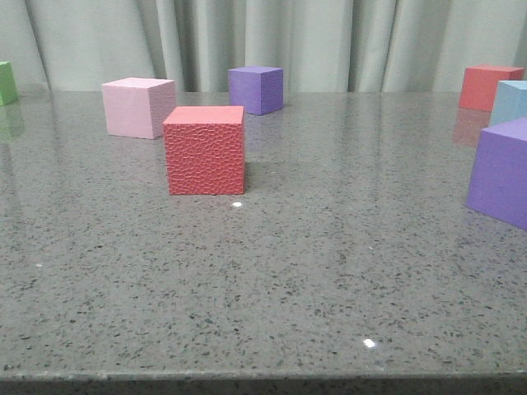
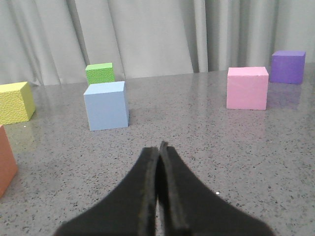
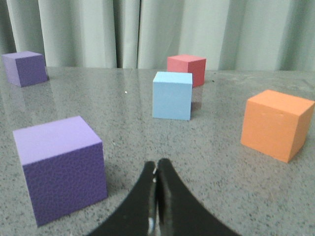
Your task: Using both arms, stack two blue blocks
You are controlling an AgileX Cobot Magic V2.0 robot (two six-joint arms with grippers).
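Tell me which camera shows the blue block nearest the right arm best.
The right wrist view: the blue block stands whole and unobstructed ahead of the shut right gripper. The front view catches only part of it at its right edge. The left wrist view shows a different blue cube.

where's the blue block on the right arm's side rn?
In the right wrist view, the blue block sits on the table ahead of the shut right gripper, just in front of a red cube. The front view shows it cut off at the far right edge.
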